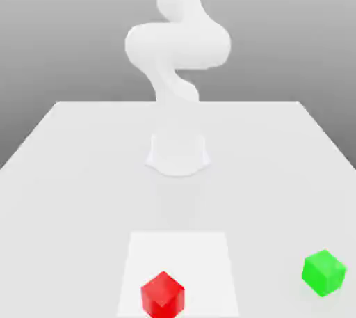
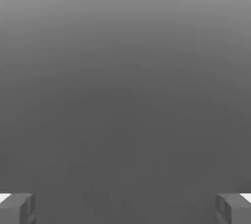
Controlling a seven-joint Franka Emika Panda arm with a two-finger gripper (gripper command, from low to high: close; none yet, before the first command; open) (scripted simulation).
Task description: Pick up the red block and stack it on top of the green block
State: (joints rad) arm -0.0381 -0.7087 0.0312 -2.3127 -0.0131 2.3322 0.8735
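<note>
Table: white table (image 1: 69, 170) fills the lower part of the exterior view, with a plain grey background behind its far edge.
Arm: white arm (image 1: 177, 45) rises from a round base (image 1: 178, 153) set at the middle of the table, bends into a thick elbow and runs up out of the top of the exterior view.
Patch: lighter square patch (image 1: 201, 261) lies flat on the table, in front of the base and toward the near edge.
Red block: red block (image 1: 163, 295) sits on the near part of the lighter patch, one corner turned toward the camera, resting flat on the surface with nothing touching it.
Green block: green block (image 1: 324, 272) sits on the bare table toward the exterior view's right, off the patch and well apart from the red block, also resting flat with a corner toward the camera.
Claw: gripper (image 2: 125, 208) appears in the hand view as two grey fingertips (image 2: 17, 208) at opposite edges of the picture, spread wide with nothing between them.
Under the claw: plain grey surface lies between and beyond the fingertips in the hand view, with no block there.
</note>
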